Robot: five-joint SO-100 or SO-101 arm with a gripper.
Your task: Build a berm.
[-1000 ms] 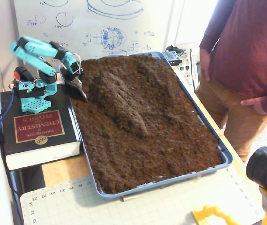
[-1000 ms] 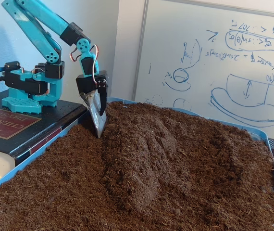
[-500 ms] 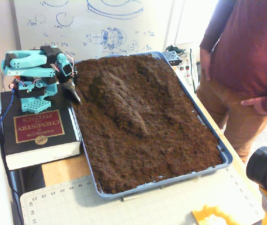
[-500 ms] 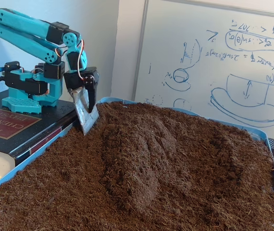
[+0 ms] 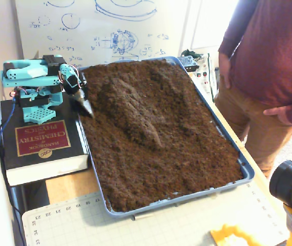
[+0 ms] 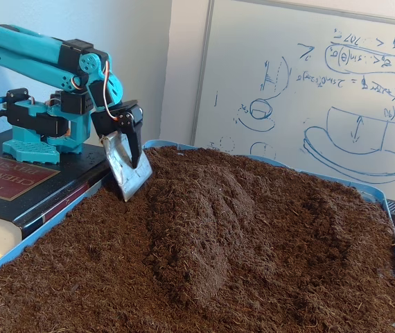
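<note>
Soil fills the blue tray [image 5: 246, 171] from its near rim to the far wall, and the berm [image 5: 130, 110] [image 6: 197, 222] runs as a raised ridge down the middle-left of that bed, starting near the far-left corner. Just left of the ridge's far end, the teal arm's end effector [image 5: 84, 105] [image 6: 129, 170], fitted with a metal scoop blade, has its tip at the soil by the tray's left wall; whether its jaws are spread or pressed together I cannot tell. The arm stands on a chemistry handbook [image 5: 41, 141]. A push angled outward here could likely spill soil over the left rim onto the book, or a deep bite could stall the arm.
</note>
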